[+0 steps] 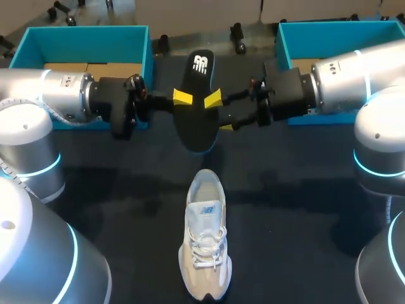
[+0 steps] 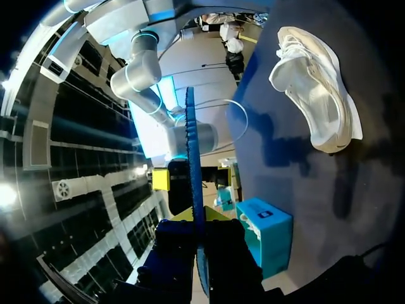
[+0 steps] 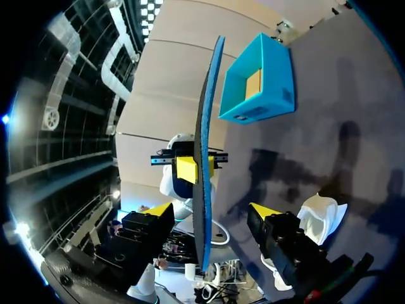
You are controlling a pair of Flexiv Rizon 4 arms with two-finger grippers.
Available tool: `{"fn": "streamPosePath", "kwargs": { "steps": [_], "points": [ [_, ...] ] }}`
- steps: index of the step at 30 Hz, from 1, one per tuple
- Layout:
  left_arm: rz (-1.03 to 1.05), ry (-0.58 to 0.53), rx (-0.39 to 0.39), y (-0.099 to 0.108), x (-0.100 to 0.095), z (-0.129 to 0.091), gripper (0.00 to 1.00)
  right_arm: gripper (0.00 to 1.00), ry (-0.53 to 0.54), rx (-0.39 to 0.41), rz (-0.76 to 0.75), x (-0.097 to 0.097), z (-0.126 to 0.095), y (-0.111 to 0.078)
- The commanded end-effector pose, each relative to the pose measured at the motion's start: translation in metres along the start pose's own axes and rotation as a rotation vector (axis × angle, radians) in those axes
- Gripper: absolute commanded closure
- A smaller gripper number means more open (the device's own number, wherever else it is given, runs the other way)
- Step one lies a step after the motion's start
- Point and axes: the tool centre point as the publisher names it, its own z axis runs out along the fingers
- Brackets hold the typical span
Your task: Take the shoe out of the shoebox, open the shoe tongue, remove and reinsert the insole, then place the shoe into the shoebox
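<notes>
my left pincer (image 1: 183, 98) clamps the insole (image 1: 196, 123) clear of the worktop (image 1: 291, 196) | my right pincer (image 3: 212, 209) released, fingers astride the same insole | shoe (image 1: 204, 244) lies on worktop below both pincers

Black blue-edged foam insole (image 1: 196, 111) is held roughly flat btwn both claws and blocks the straight path from L claw (image 1: 182, 97), clamped on it, to R claw (image 1: 219, 113), whose fingers straddle it w/ gaps each side. White-grey lace-up sneaker (image 1: 204, 244) lies below the claws, well apart, w/ passing room over the dark tabletop (image 1: 297, 209) on both its sides. Teal cardboard shoebox (image 1: 85, 38) stands behind L claw, second teal cardboard shoebox (image 1: 342, 35) behind R claw.
</notes>
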Motion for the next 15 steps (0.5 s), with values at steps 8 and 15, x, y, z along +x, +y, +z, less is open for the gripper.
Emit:
{"fn": "streamPosePath", "kwargs": {
  "steps": [8,15],
  "points": [
    [0.024,-0.010,-0.015,0.002,0.004,0.004,1.00,0.35,0.008,-0.009,-0.020,0.001,0.015,0.000],
    [0.015,-0.006,-0.013,0.003,0.006,0.005,1.00,0.50,0.003,-0.008,-0.029,0.003,0.018,0.001]
  ]
}}
